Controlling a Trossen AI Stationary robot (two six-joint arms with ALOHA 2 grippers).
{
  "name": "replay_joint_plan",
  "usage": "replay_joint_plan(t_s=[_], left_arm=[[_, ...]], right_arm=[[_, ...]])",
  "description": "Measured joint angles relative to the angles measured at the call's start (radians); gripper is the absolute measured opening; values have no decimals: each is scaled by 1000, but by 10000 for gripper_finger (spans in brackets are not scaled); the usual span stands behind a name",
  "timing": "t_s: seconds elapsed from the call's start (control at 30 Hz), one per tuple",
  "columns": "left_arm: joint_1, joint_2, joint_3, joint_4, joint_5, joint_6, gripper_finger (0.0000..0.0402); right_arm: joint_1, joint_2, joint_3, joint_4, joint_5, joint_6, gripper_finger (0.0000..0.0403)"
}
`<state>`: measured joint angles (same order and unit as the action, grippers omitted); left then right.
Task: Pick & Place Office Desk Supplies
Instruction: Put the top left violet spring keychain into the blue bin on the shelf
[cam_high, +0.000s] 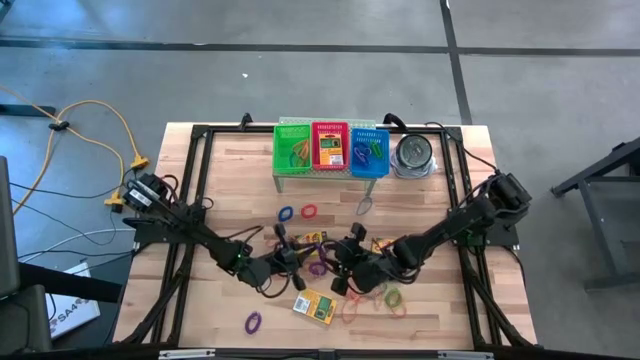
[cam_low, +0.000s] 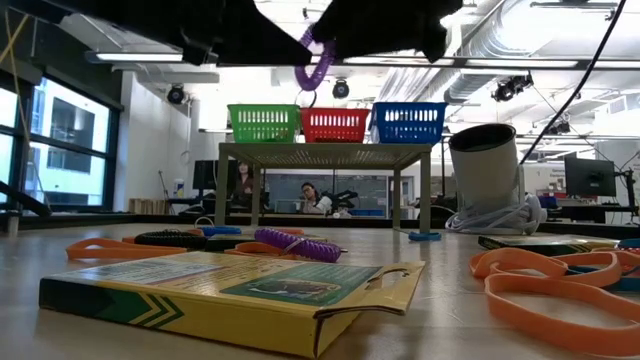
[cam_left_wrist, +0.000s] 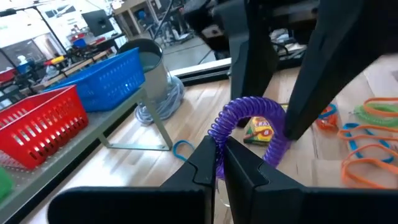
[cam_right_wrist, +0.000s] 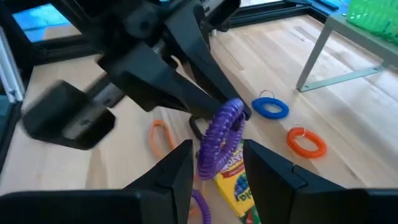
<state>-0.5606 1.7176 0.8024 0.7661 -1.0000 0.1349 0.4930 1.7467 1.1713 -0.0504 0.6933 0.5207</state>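
Left gripper (cam_left_wrist: 217, 163) had its jaws pinching the purple coil loop (cam_left_wrist: 249, 127) above mid-tabletop (cam_high: 230, 175), right gripper (cam_right_wrist: 217, 165) spread around it — light, springy stuff, I'd say, best nipped across one strand.

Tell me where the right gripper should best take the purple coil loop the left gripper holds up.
Probably the free arc of the purple coil loop opposite the left gripper, which pinches one side. The right gripper already straddles it open; closing across the coil from the right suits its upright hang.
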Motion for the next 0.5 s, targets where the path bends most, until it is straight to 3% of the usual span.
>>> replay_joint_plan(t_s=[0.5], left_arm=[[-2,0,0,-2,40,-13,9]], right_arm=[[-49,51,2,40,-151,-50,127]])
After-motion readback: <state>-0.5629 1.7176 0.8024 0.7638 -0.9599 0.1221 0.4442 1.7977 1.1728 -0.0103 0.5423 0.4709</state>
